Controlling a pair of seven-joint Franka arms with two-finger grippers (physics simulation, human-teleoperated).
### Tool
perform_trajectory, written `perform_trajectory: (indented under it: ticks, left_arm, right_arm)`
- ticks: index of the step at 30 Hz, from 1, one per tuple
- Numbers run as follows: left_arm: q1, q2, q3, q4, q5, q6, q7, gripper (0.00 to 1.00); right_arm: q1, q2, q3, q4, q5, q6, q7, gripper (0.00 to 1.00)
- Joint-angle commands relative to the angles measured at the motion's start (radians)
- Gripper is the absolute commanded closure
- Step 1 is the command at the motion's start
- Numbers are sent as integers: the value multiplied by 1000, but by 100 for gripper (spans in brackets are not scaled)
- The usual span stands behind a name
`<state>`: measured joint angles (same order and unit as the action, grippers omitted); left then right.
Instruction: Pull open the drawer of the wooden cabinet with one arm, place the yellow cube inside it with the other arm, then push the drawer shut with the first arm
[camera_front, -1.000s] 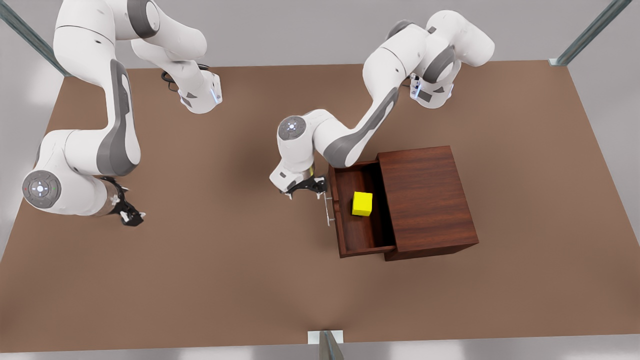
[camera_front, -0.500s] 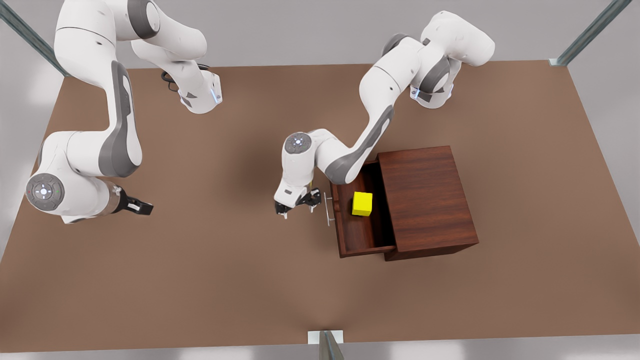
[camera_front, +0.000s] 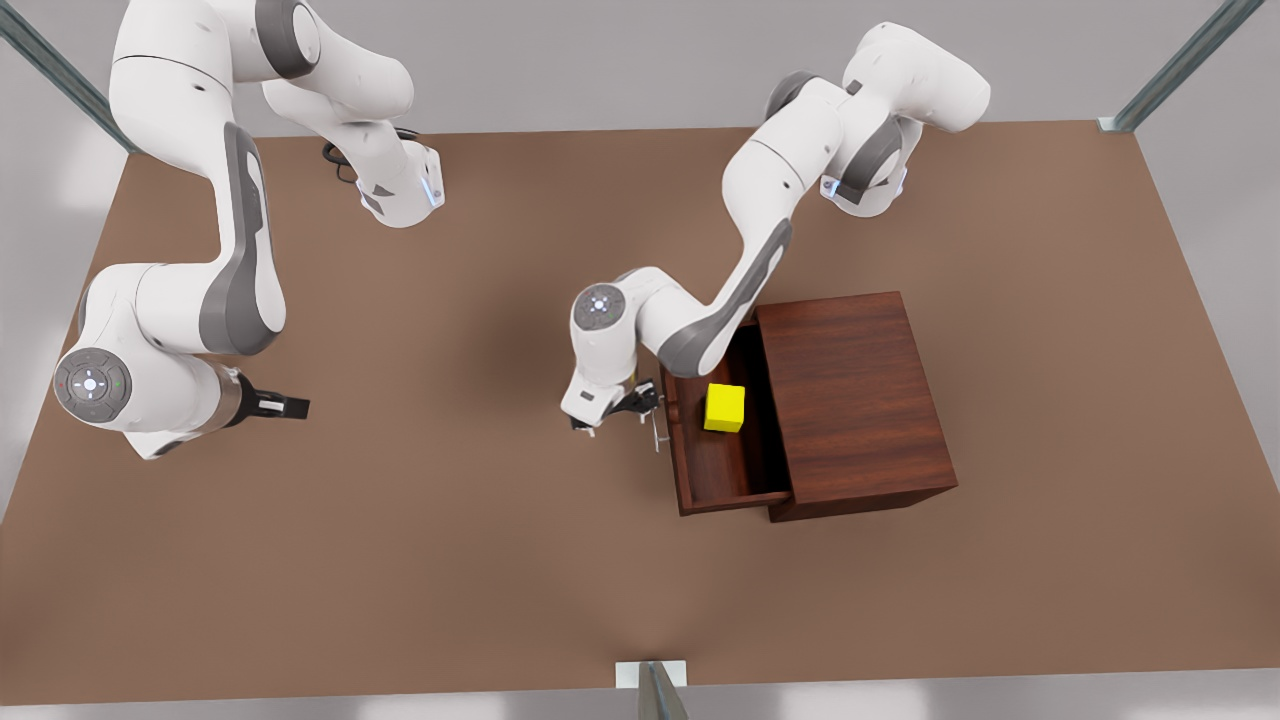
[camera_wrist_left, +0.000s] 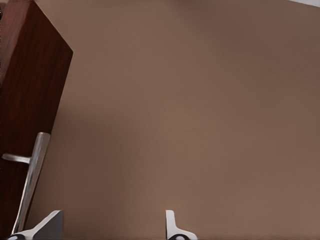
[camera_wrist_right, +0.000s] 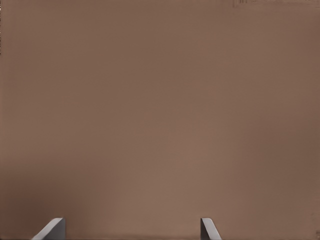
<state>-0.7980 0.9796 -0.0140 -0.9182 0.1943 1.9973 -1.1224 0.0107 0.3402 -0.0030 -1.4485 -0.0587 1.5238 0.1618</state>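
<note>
Table (camera_front: 420, 560): flat matte brown surface carrying everything.
Wooden cabinet (camera_front: 850, 395): boxy, dark reddish wood grain, plain top, toward the front view's right.
Drawer (camera_front: 715, 470): shallow tray, pulled out leftward and open; closing it is judged the remaining step.
Yellow cube (camera_front: 725, 407): small, bright, plain; resting inside the drawer.
Handle (camera_wrist_left: 31, 180): slim silver bar on the drawer front.
Left gripper (camera_front: 618, 412): fingers apart, empty, just beside the handle, likely lining up to push.
Right gripper (camera_front: 278, 406): far left, well apart from the cabinet, waiting; fingers spread, holding nothing.
</note>
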Motion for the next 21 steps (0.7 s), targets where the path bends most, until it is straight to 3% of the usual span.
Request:
perform_trajectory:
  ticks: [1, 21]
  left_arm:
    - [6, -1, 0, -2, -6, -34, 173, 0]
    - [54, -67, 2, -84, -19, -106, 256, 0]
  right_arm:
    - [0, -1, 0, 0, 0, -1, -165, 0]
    - [-9, -26, -3, -47, 5, -16, -177, 0]
